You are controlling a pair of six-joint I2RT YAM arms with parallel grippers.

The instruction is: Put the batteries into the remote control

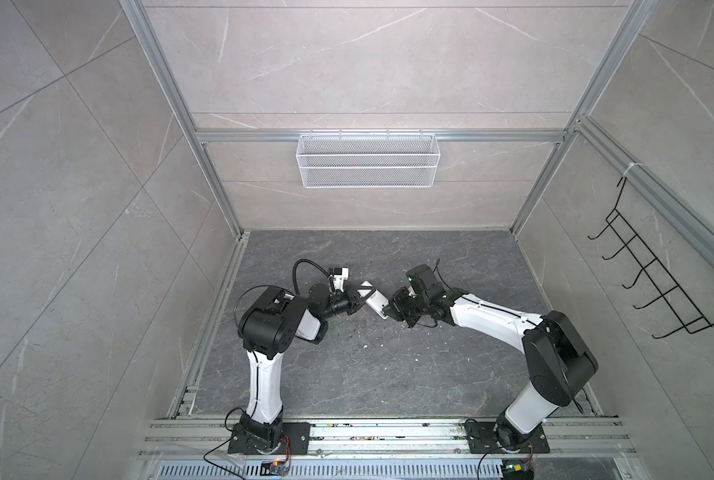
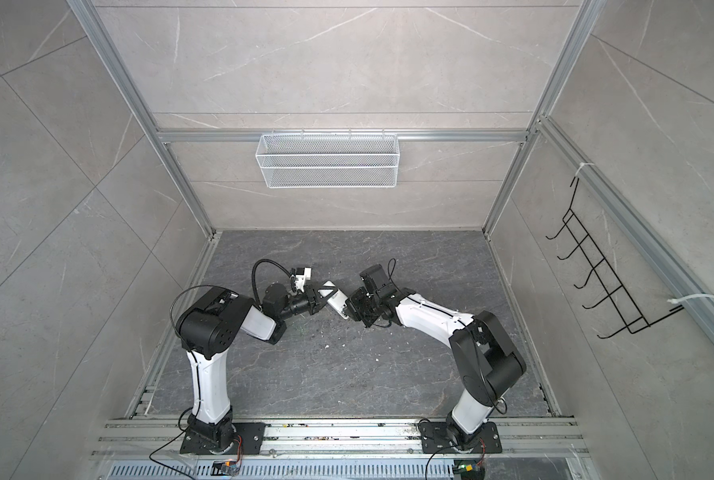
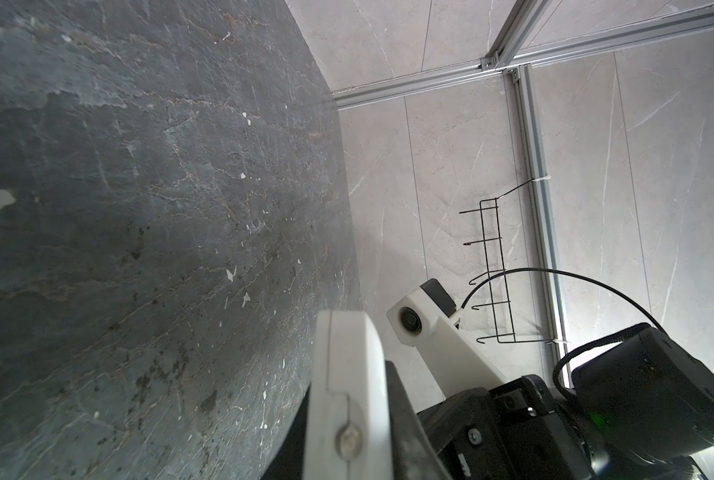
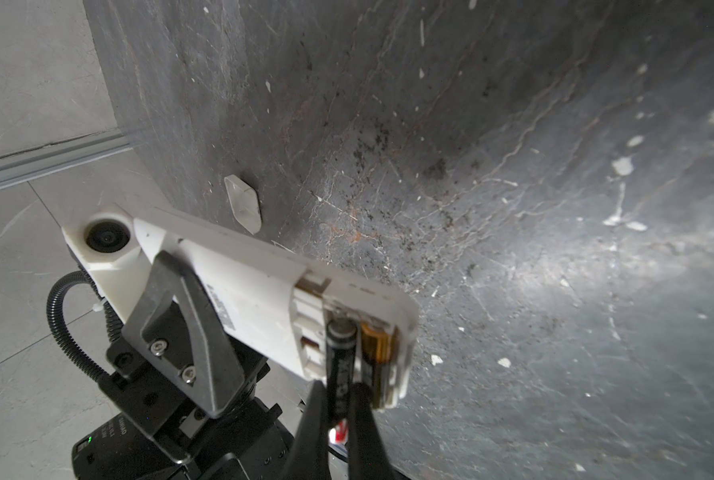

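The white remote control (image 1: 377, 306) (image 2: 338, 305) hangs above the dark table between both arms, back side showing in the right wrist view (image 4: 255, 299). My left gripper (image 1: 361, 300) (image 3: 347, 415) is shut on the remote's edges. The battery compartment is open. One gold-and-black battery (image 4: 378, 353) lies inside it. My right gripper (image 1: 390, 309) (image 4: 338, 395) is shut on a second dark battery (image 4: 341, 357), whose silvery end is pushed into the neighbouring slot. The remote's display and buttons are hidden.
A small white cover (image 4: 243, 203) (image 1: 366, 286) lies on the slate table (image 1: 388, 374) just behind the remote. White specks dot the table. A white wire basket (image 1: 368, 166) hangs on the back wall. A black hook rack (image 1: 658, 282) is on the right wall.
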